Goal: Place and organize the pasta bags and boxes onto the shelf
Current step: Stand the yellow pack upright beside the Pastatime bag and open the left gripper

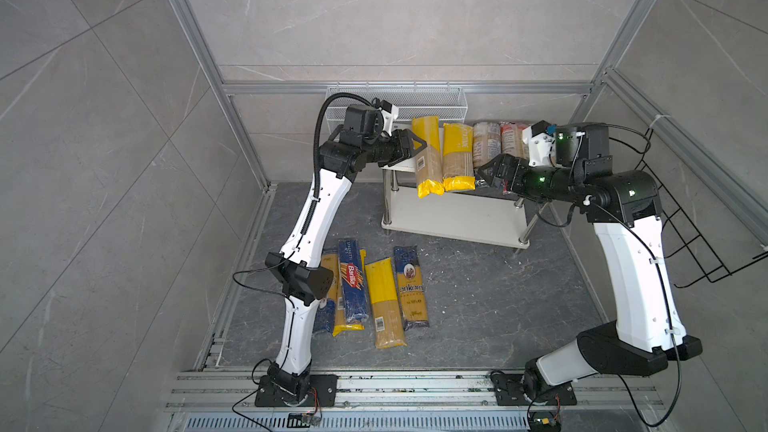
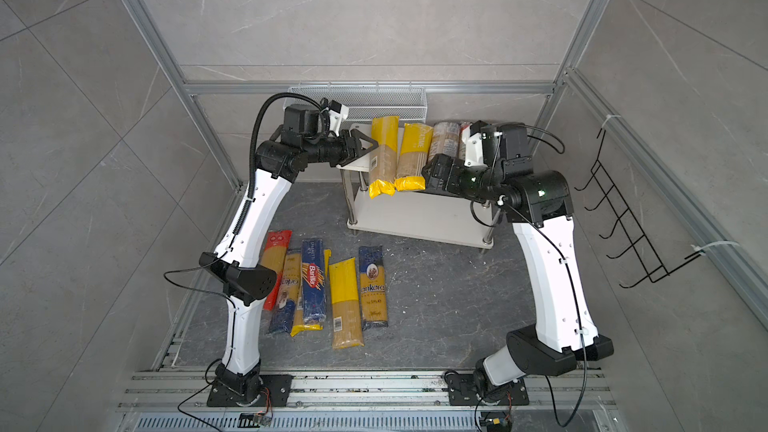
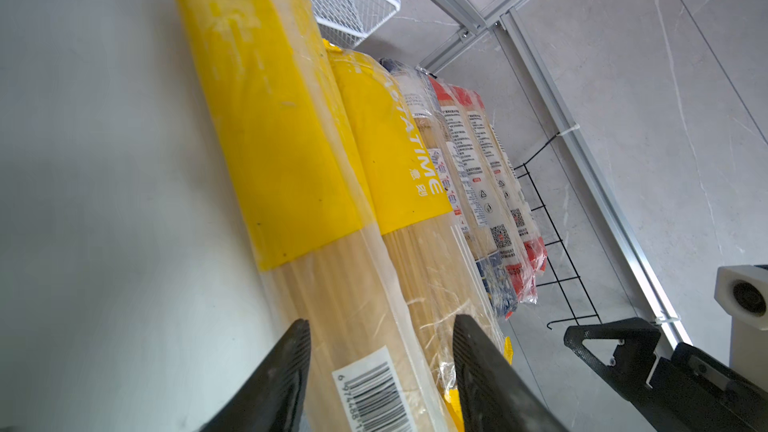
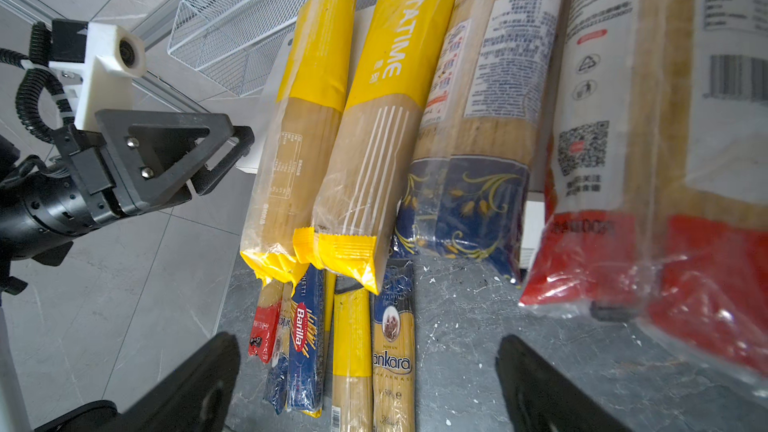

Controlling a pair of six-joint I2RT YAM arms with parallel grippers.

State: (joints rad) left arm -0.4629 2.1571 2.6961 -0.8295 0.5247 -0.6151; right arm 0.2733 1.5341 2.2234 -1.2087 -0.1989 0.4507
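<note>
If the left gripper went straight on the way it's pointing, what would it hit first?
Probably the leftmost yellow-ended bag on top of the shelf: the left gripper points at its side, jaws open. Depth is hard to judge.

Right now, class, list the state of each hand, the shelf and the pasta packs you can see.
Left hand: open, empty.
Right hand: open, empty.
White two-tier shelf with chrome legs: top tier loaded, lower tier bare.
Yellow-ended clear spaghetti bags: two lying flat on top tier, ends overhanging.
Dark blue Barilla spaghetti pack: lying on the floor, not yet shelved.
</note>
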